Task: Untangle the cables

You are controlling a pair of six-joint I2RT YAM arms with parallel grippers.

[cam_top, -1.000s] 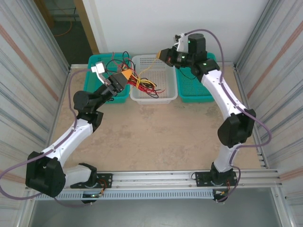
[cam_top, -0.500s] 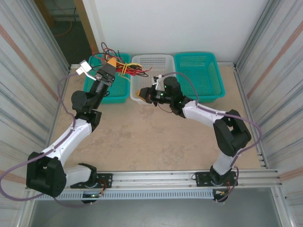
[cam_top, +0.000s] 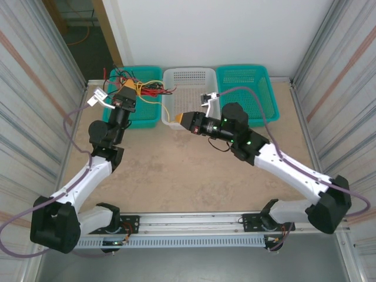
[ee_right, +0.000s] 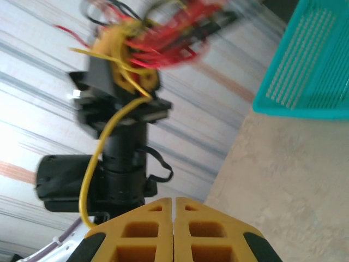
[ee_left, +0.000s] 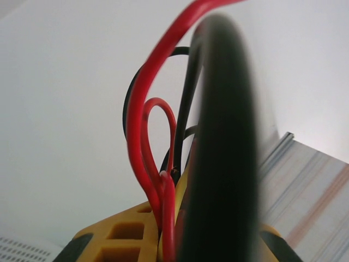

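Note:
The cables (cam_top: 148, 88) are a bundle of thin red, black and yellow wires, and my left gripper (cam_top: 126, 90) is shut on it, raised over the left teal basket (cam_top: 150, 116). Up close, red loops (ee_left: 143, 136) and a blurred black cable (ee_left: 223, 136) rise from between the left gripper's (ee_left: 169, 218) yellow fingers. My right gripper (cam_top: 175, 119) hovers at the white basket's front left corner, jaws shut (ee_right: 174, 202). A yellow cable (ee_right: 101, 147) arcs from the bundle (ee_right: 147, 38) down to its left finger and passes behind it.
A white basket (cam_top: 191, 79) stands at the back middle, with a teal basket (cam_top: 247, 82) to its right and another to its left, which also appears in the right wrist view as a teal basket (ee_right: 311, 71). Corrugated walls close both sides. Bare tabletop (cam_top: 194, 170) lies in front.
My right arm swung from behind the white basket down to its front left corner. My left gripper carried the bundle back and left, out over the teal basket.

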